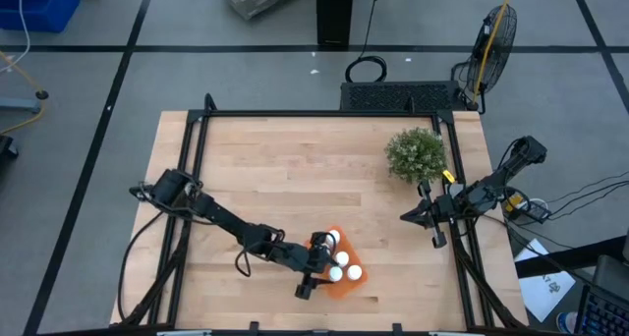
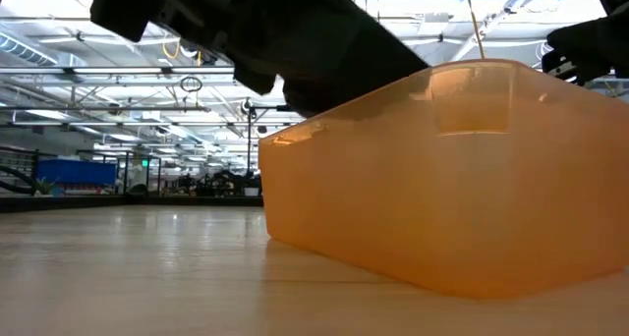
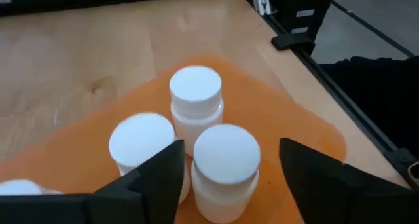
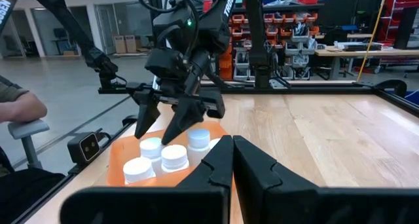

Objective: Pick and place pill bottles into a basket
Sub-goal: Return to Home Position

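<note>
The orange basket [image 1: 346,282] sits on the table near its front edge and fills about the right half of the low view [image 2: 442,179]. Several white pill bottles [image 3: 195,96] stand upright in it. My left gripper [image 1: 326,260] hangs over the basket, pointing mostly sideways and slanting down, fingers open. In its wrist view the fingers stand on either side of one bottle [image 3: 226,160], and I see no touch. The right wrist view shows the left gripper [image 4: 159,133] just above the bottle tops. My right gripper [image 4: 232,155] is shut and empty, at the table's right side [image 1: 408,216].
A green bushy plant [image 1: 417,154] stands at the back right, close to my right arm. A black frame rail [image 1: 462,179] runs along the table's edges. A person's arm [image 4: 19,109] shows beyond the table. Bare wood lies left of and behind the basket.
</note>
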`<state>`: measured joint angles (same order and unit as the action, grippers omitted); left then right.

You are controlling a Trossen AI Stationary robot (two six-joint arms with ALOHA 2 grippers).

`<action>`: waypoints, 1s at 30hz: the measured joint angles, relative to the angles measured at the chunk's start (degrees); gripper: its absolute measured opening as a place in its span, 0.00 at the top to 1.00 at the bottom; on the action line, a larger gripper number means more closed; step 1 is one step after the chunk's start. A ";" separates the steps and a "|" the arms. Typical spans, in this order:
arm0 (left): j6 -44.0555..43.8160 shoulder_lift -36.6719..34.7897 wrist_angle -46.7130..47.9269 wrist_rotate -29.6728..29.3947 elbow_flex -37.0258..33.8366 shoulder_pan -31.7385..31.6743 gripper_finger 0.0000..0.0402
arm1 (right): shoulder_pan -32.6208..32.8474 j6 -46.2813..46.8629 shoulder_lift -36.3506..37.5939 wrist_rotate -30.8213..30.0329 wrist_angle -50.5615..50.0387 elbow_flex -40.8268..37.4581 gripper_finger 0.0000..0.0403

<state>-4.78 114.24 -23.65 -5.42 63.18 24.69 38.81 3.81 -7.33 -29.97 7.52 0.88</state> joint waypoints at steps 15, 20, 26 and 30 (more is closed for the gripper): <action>4.46 -11.75 18.69 0.52 -0.37 3.02 0.97 | -0.01 0.00 0.00 0.00 0.16 0.00 0.99; 4.97 -16.52 19.06 0.69 -4.90 4.10 0.95 | 0.00 0.00 0.01 0.00 -0.01 0.00 0.99; 3.48 -28.15 8.43 0.69 -19.70 4.45 0.99 | 0.00 0.00 0.00 -0.01 0.02 -0.01 0.99; 4.30 -38.97 2.60 0.56 -31.19 5.87 0.93 | 0.00 0.00 0.00 -0.01 0.08 -0.01 0.99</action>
<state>-0.47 75.27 -21.05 -4.86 31.99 30.56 38.82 3.81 -7.33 -29.97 7.60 0.87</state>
